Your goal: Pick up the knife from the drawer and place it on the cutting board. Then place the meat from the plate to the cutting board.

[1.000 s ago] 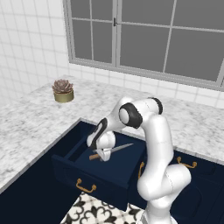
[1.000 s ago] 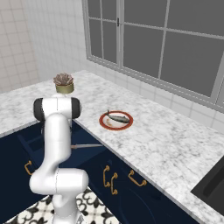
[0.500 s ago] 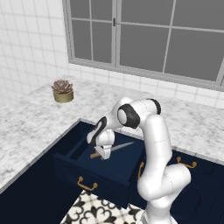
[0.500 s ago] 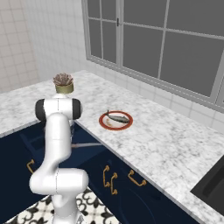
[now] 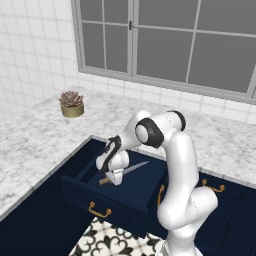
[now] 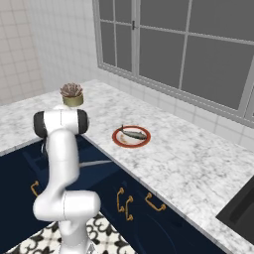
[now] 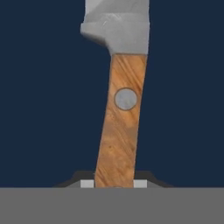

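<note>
Hand view has the gripper (image 7: 114, 183) pinched tight on the knife (image 7: 120, 109), fingers clamped either side of the wooden handle, down inside the open drawer (image 5: 112, 197). So we're at the grab stage. Next up I'd say a straight lift clear of the drawer walls. Meat (image 6: 134, 133) sits on the plate (image 6: 116, 140) on the counter.
</note>
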